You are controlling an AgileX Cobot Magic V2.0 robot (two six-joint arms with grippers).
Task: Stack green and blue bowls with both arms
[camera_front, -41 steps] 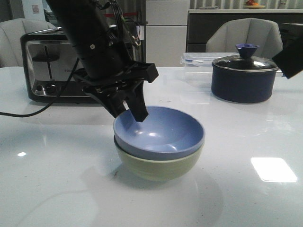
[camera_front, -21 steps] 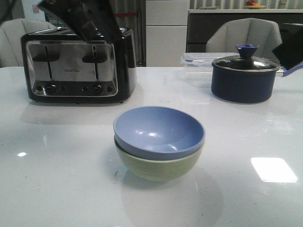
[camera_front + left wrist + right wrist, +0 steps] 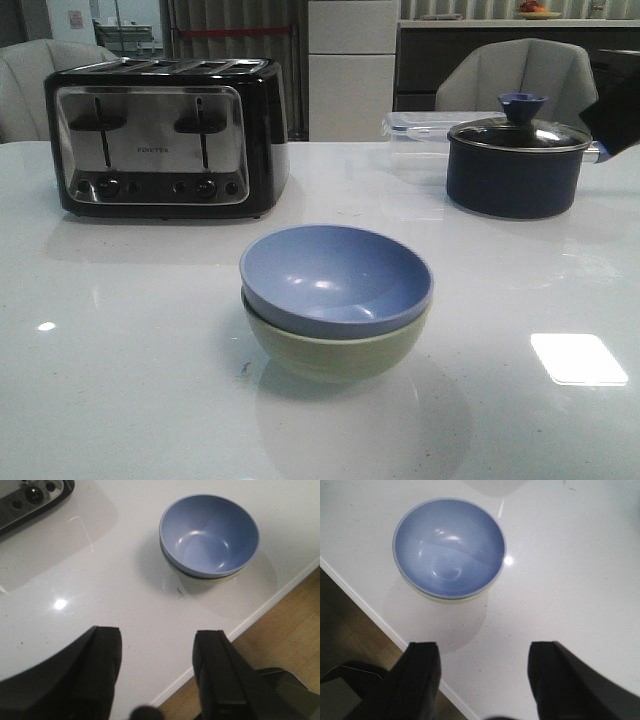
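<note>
The blue bowl (image 3: 335, 277) sits nested inside the green bowl (image 3: 340, 355) in the middle of the white table. The stack also shows in the left wrist view as blue bowl (image 3: 209, 535) over a thin green rim (image 3: 210, 579), and in the right wrist view as blue bowl (image 3: 449, 547) over green bowl (image 3: 447, 599). My left gripper (image 3: 157, 652) hangs open high above the table's front edge, well away from the stack. My right gripper (image 3: 484, 667) is open too, equally far off and empty. Only a dark piece of the right arm (image 3: 615, 110) shows in the front view.
A black and chrome toaster (image 3: 165, 135) stands at the back left. A dark navy lidded pot (image 3: 515, 165) is at the back right, with a clear plastic container (image 3: 420, 135) behind it. The table's front edge (image 3: 260, 607) drops to wooden floor.
The left arm let go of the blue bowl's rim, lifted up and left the front view. The stacked bowls have stayed put.
</note>
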